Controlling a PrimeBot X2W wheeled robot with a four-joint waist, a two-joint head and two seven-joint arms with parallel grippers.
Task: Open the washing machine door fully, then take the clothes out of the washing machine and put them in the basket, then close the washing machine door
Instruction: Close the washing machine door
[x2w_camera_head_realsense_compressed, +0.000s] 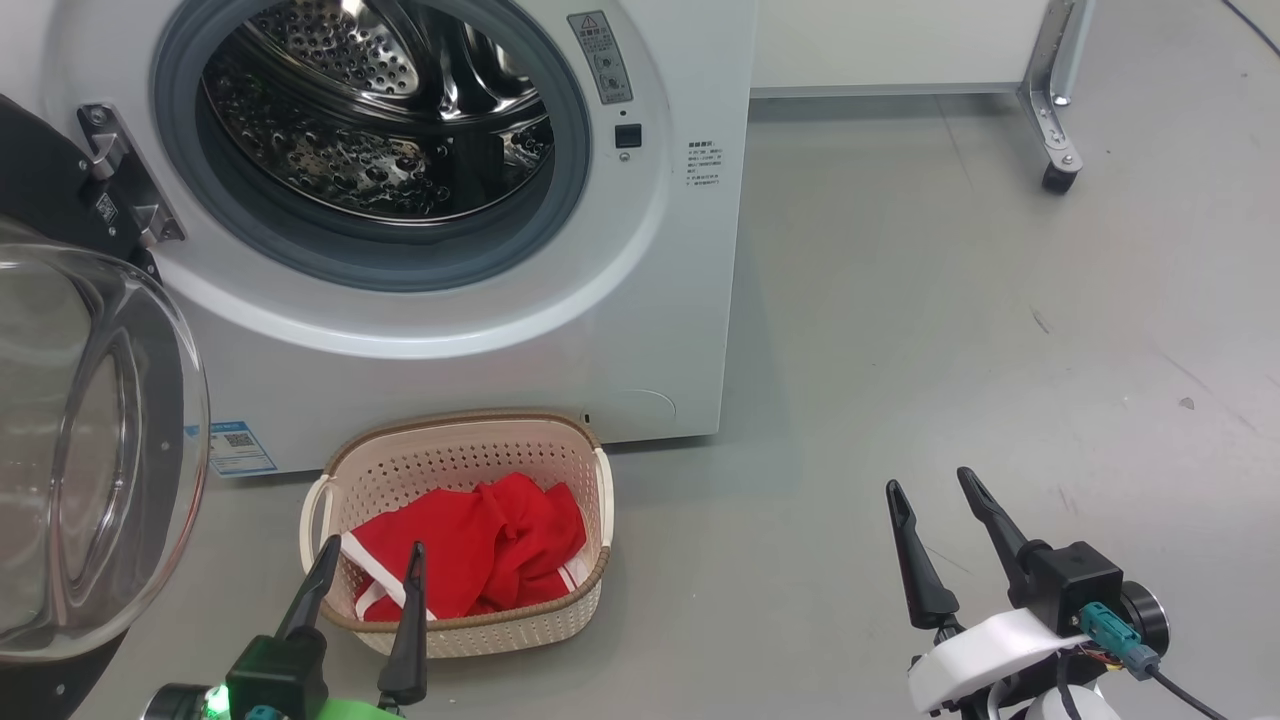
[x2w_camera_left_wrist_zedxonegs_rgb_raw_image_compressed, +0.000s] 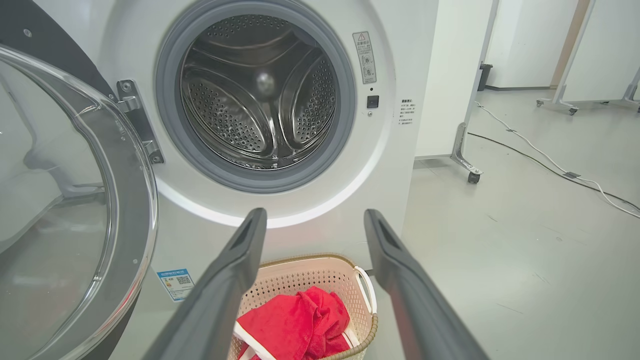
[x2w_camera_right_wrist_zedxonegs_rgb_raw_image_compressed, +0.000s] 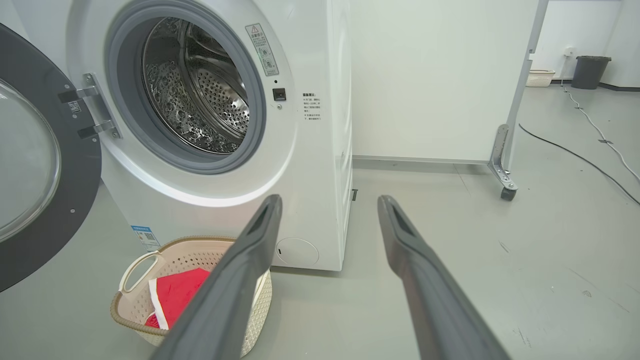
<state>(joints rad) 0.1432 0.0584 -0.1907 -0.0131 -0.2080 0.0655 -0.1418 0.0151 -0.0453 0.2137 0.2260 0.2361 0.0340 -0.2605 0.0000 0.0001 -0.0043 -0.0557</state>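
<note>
The white washing machine (x2w_camera_head_realsense_compressed: 640, 330) stands with its steel drum (x2w_camera_head_realsense_compressed: 380, 110) bare of clothes. Its black-rimmed glass door (x2w_camera_head_realsense_compressed: 90, 440) is swung wide open to the left, also seen as the door (x2w_camera_left_wrist_zedxonegs_rgb_raw_image_compressed: 65, 200) in the left wrist view. The red clothes (x2w_camera_head_realsense_compressed: 480, 550) with white trim lie in the cream basket (x2w_camera_head_realsense_compressed: 560, 440) on the floor before the machine. My left gripper (x2w_camera_head_realsense_compressed: 372, 555) is open high in the air, short of the basket, holding nothing. My right gripper (x2w_camera_head_realsense_compressed: 930, 478) is open over bare floor to the right of the basket.
A white partition on a castor leg (x2w_camera_head_realsense_compressed: 1060, 150) stands at the back right. Cables (x2w_camera_left_wrist_zedxonegs_rgb_raw_image_compressed: 550, 160) run across the grey floor further right. A bin (x2w_camera_right_wrist_zedxonegs_rgb_raw_image_compressed: 592, 70) and a second small basket (x2w_camera_right_wrist_zedxonegs_rgb_raw_image_compressed: 540, 77) sit far off by the wall.
</note>
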